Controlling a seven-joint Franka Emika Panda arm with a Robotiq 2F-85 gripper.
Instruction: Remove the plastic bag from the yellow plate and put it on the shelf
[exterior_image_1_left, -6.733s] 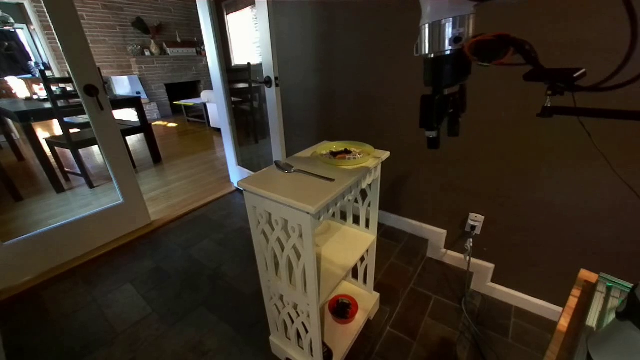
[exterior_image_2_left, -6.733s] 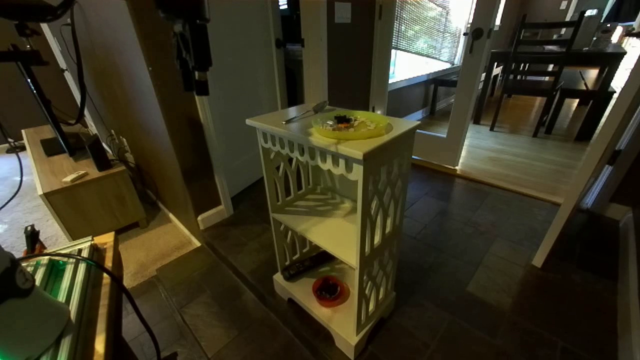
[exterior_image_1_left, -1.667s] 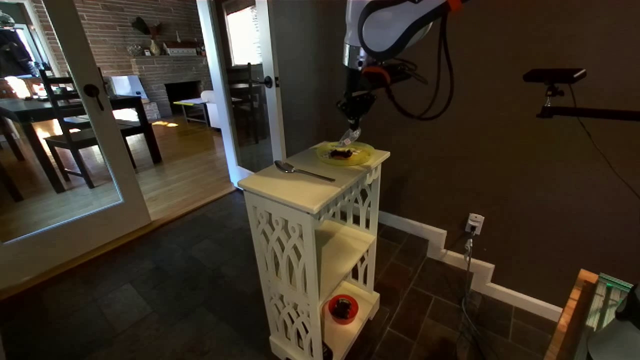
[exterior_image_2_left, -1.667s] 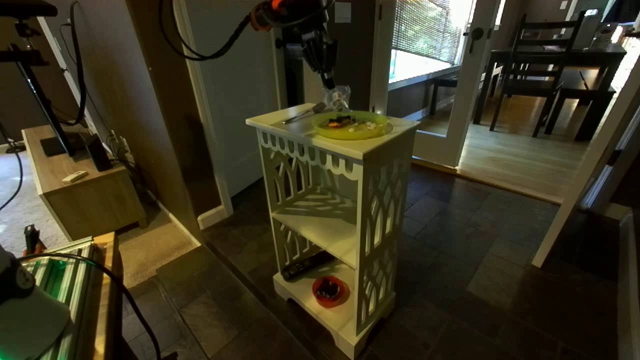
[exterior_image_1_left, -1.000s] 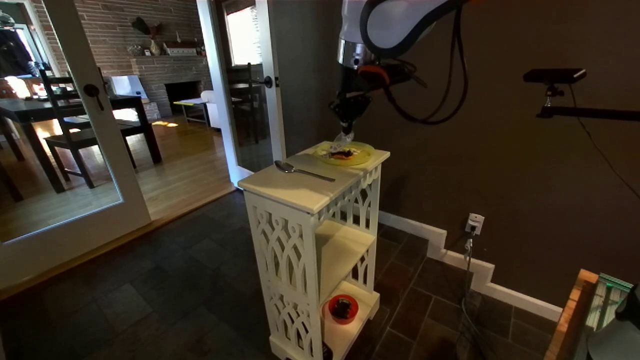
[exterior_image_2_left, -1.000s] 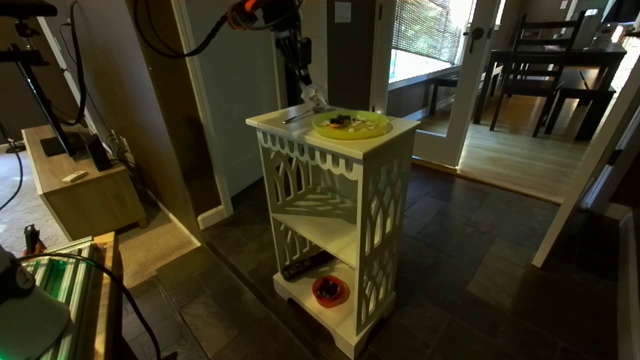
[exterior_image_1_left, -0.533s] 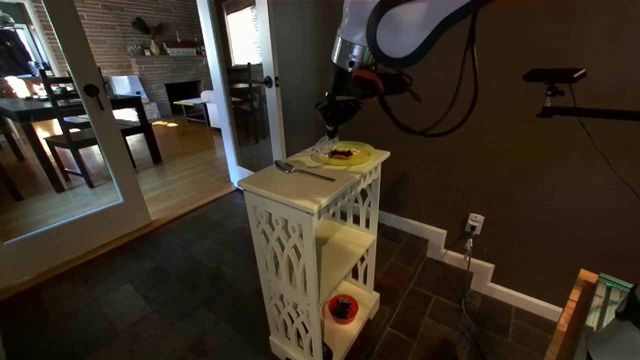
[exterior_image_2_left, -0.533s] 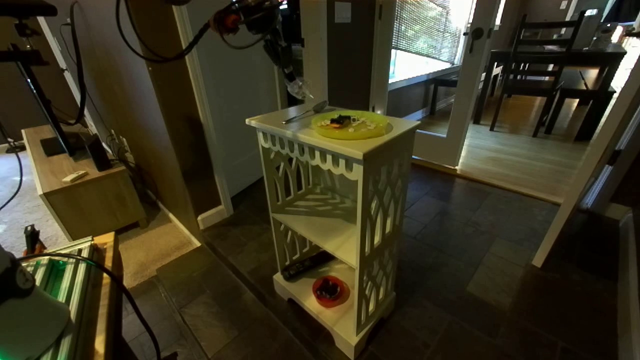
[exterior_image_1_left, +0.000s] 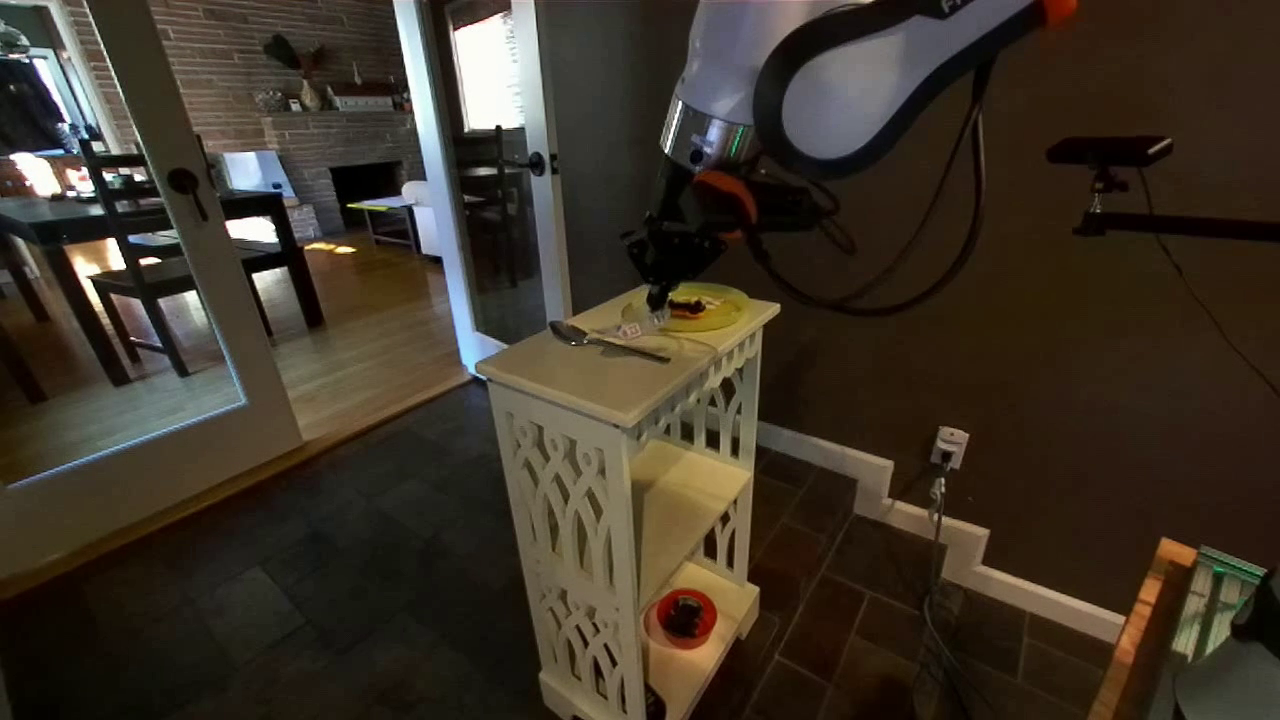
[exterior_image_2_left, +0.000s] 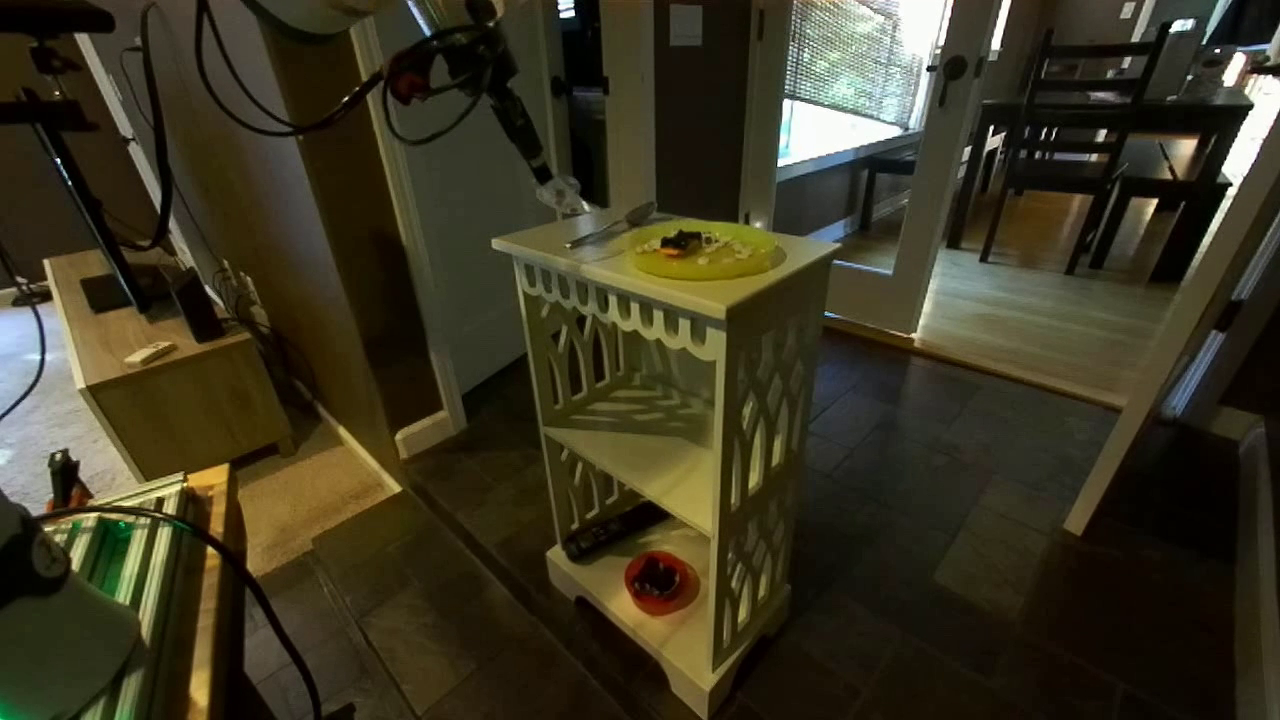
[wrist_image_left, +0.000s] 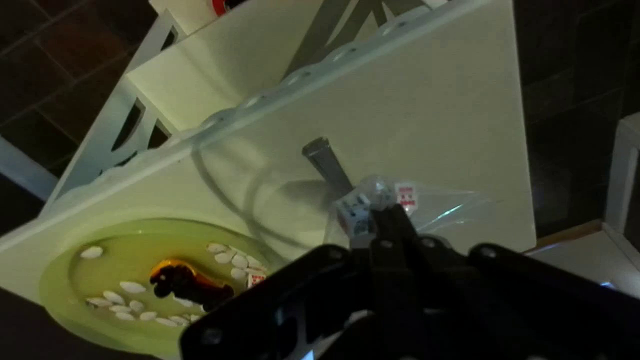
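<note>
My gripper (wrist_image_left: 392, 216) is shut on the clear plastic bag (wrist_image_left: 440, 207), which carries red-and-white printed labels. In the wrist view the bag spreads out on both sides of the fingertips, over the white shelf's top (wrist_image_left: 440, 115) and partly across the spoon. The bag (exterior_image_1_left: 632, 328) hangs low beside the yellow plate (exterior_image_1_left: 735, 318) in an exterior view; I cannot tell whether it touches the shelf top. Off to one side in the wrist view lies the plate (wrist_image_left: 57, 285), bearing white seeds, a dark-and-orange item and a small printed piece.
A metal spoon (exterior_image_1_left: 625, 349) lies on the shelf top near the bag. The lowest board of the shelf holds a red bowl (exterior_image_2_left: 660, 585) with dark contents and a long black object (exterior_image_2_left: 612, 530). A brown wall (exterior_image_1_left: 900, 330) stands behind the arm.
The gripper came down to the plate, took hold of the bag and carried it off the plate. Over the last second it moved past the rim toward the spoon and lower, tilting.
</note>
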